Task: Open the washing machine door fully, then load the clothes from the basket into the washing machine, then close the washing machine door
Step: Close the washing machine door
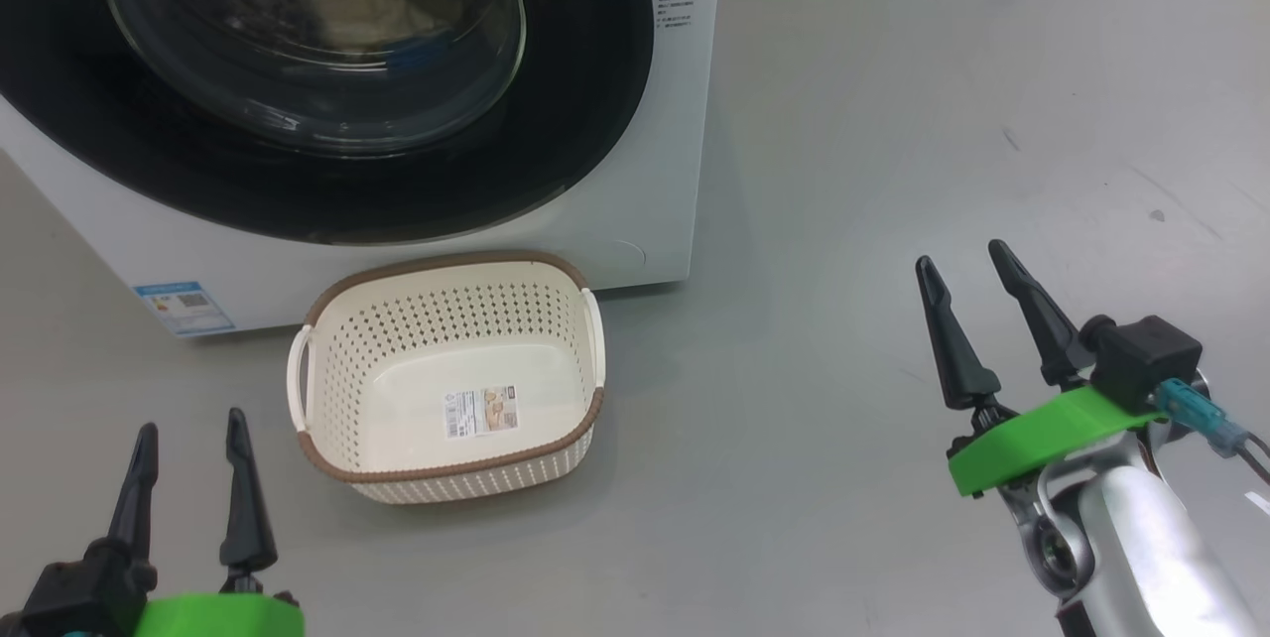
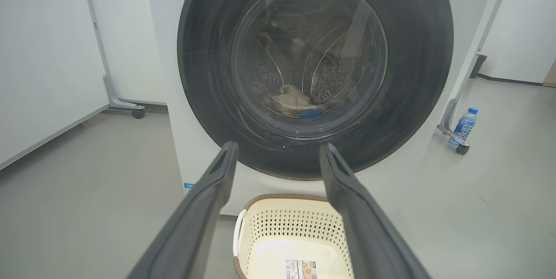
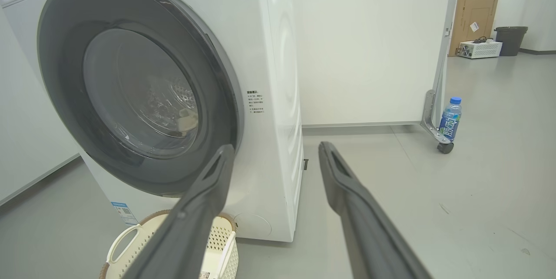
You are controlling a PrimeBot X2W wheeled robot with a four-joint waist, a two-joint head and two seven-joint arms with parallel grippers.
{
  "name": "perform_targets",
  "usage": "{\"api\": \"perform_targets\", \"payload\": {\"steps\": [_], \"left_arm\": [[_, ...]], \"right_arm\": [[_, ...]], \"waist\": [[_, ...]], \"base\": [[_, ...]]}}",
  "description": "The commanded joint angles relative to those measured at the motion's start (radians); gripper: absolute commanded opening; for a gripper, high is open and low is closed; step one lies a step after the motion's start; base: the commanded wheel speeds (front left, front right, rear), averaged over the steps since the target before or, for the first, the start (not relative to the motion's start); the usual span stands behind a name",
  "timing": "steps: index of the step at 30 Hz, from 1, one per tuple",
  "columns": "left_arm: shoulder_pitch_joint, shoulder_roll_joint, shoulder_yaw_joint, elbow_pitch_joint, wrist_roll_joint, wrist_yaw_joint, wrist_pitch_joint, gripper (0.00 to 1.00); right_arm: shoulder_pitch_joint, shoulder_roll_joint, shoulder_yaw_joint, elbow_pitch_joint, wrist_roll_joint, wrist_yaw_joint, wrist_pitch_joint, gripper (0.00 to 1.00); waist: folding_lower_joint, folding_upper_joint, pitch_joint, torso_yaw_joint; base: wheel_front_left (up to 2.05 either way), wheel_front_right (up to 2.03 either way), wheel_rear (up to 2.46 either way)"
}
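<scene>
Bulging glass door (image 1: 313, 42), perforated cream basket (image 1: 446, 324)

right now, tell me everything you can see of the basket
The basket is small, rectangular, cream plastic with perforated walls, a brown woven-look rim and two white side handles. It is empty but for a label sticker on its bottom. It stands upright on the grey floor, close before the washing machine.

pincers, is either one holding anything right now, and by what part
Nothing is held: the left pincer and the right pincer both stand open and empty.
</scene>
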State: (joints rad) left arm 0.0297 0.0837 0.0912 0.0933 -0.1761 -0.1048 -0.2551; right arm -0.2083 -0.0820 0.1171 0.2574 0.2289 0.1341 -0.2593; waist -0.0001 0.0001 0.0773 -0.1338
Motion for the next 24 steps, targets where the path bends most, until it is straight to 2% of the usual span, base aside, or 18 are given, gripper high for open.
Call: {"api": "perform_targets", "payload": {"steps": [1,24], "left_arm": [[-0.016,0.011,0.031,-0.029,0.007,0.007,-0.007,1.0],[-0.019,0.007,0.035,-0.026,0.006,0.03,-0.007,1.0]], "right_arm": [[-0.016,0.005,0.012,-0.036,-0.005,-0.003,-0.002,1.0],[-0.022,0.005,0.006,-0.03,-0.019,-0.003,-0.002,1.0]], "waist": [[0.0001,-0.0001,-0.001,0.001],[0.0001,-0.0001,0.004,0.031]], "base": [[0.0,0.0,0.0],[0.0,0.0,0.0]]}}
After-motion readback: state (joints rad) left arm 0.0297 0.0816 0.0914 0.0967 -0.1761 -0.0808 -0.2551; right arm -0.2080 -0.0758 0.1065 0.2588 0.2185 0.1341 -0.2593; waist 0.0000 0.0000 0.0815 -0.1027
